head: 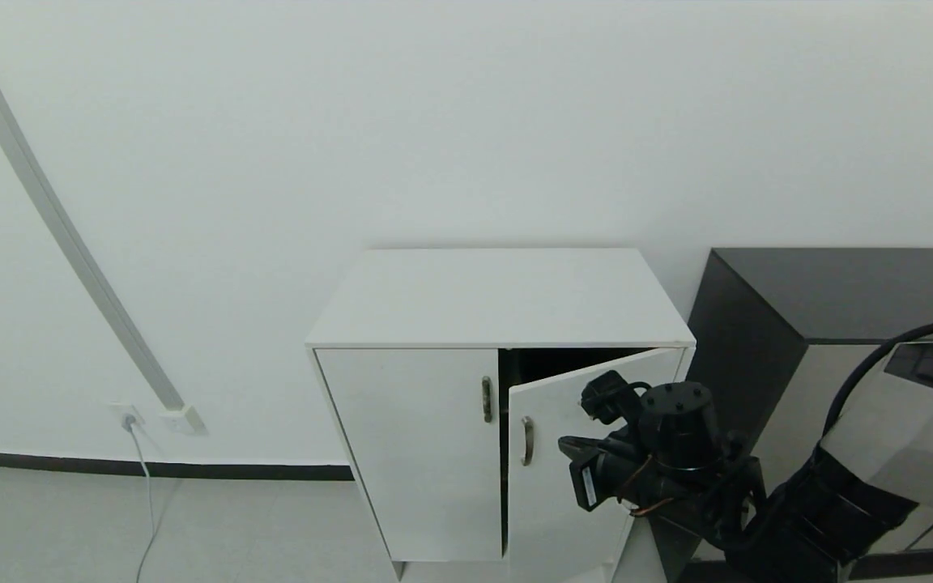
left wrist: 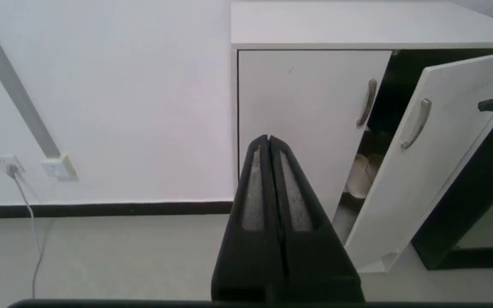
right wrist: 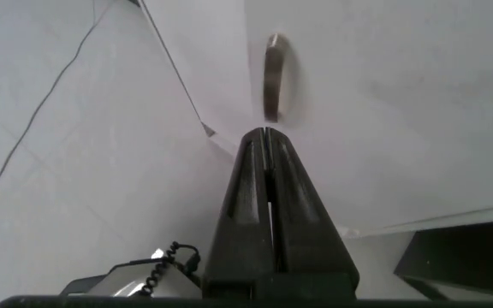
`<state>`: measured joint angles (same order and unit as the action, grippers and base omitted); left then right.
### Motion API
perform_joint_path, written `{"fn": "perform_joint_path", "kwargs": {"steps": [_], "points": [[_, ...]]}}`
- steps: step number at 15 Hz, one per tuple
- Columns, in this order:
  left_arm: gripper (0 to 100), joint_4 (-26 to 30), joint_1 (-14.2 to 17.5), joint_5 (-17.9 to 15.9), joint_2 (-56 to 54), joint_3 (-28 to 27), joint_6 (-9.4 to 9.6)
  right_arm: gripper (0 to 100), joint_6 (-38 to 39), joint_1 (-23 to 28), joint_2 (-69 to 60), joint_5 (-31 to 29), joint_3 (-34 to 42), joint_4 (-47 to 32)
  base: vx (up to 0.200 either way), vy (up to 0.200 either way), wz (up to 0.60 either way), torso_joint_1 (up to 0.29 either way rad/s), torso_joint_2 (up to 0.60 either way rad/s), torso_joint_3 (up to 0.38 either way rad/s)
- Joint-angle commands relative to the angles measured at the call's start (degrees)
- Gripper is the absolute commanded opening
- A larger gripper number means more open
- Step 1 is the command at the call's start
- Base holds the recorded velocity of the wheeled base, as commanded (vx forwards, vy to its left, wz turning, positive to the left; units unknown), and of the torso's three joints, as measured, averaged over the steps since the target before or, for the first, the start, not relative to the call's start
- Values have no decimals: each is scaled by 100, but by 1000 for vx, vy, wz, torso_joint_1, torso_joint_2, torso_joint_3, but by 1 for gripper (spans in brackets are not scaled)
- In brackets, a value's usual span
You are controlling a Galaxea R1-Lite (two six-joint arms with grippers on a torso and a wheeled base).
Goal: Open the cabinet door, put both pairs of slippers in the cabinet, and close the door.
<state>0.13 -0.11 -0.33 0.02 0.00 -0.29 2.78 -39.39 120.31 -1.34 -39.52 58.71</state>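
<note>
A grey strip slants down the white wall, ending beside a socket whose cable drops to the pale floor. Black skirting lines the wall's foot. A black unit stands at the right.

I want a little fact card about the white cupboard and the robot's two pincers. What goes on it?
cabinet: white boxy two-door cabinet, against the wall
doors: left door shut; right door partly open
inside: pale slippers seen through the gap; number of pairs unclear
right arm: black right pincer shut, tip close to the right door's curved metal handle; contact unclear
left arm: black left pincer shut, empty, back from the cabinet
neighbour: glossy black cabinet on the right
</note>
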Motion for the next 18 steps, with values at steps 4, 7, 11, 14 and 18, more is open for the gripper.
{"fn": "perform_joint_path", "kwargs": {"steps": [4,7,11,14,18], "points": [[0,-5,2,-2,6,-9,-6,0,3,133,177,2,-451,-26,0,0,0,0,0,0],[0,-5,2,-2,-2,-9,-6,0,3,221,265,-7,-697,-88,0,0,0,0,0,0],[0,-5,2,-2,-2,0,-6,0,3,318,467,-7,-943,-114,0,0,0,0,0,0],[0,-5,2,-2,6,-9,-15,0,3,379,634,-7,-1145,-114,0,0,0,0,0,0],[0,-5,2,-2,6,-9,3,0,3,485,740,-7,-1409,-281,0,0,0,0,0,0]]}}
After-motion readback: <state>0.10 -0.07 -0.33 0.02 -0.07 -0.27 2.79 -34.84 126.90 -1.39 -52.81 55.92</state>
